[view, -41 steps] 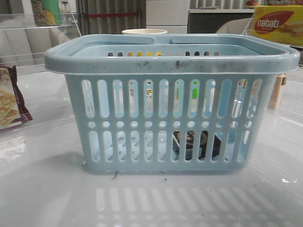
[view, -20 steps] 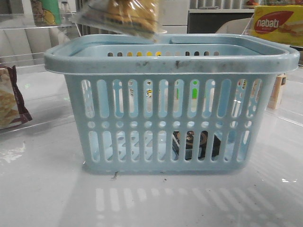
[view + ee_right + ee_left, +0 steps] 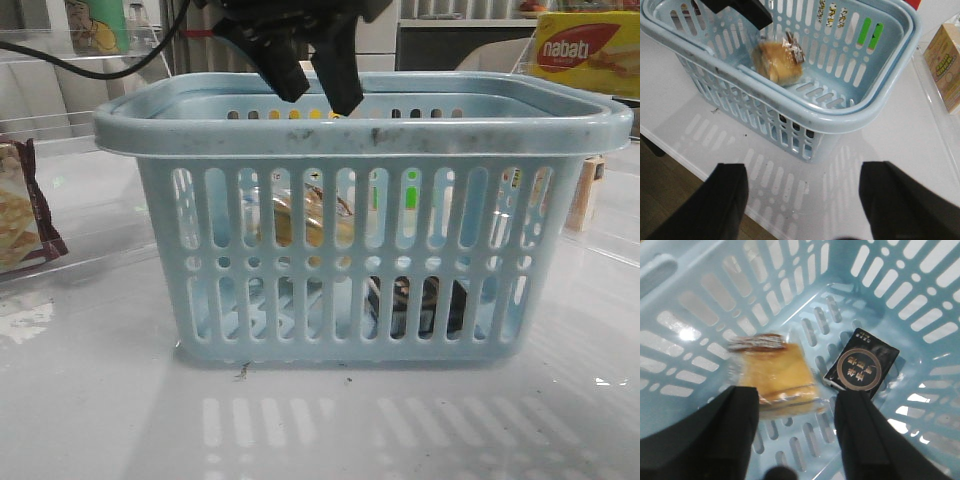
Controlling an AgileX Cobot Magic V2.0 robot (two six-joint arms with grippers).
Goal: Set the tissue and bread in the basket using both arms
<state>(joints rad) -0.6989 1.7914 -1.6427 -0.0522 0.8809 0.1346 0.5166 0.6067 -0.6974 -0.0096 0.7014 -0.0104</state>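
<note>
The bread (image 3: 776,375) is blurred inside the basket (image 3: 360,135) beside the tissue (image 3: 862,366); both arms' jaws stand open, empty.

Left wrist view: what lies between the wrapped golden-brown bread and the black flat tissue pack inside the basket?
Only bare slotted floor of the light-blue plastic basket lies between the wrapped golden-brown bread and the black flat tissue pack; they lie apart, as the left wrist view shows.

a: what's on the left edge?
b: a maroon-edged packet of pale crackers (image 3: 22,205) on the white table (image 3: 100,400).
a: and at the back right?
b: a yellow and red nabati box (image 3: 585,50) up high, and a small carton (image 3: 946,65) standing on the table below it.
</note>
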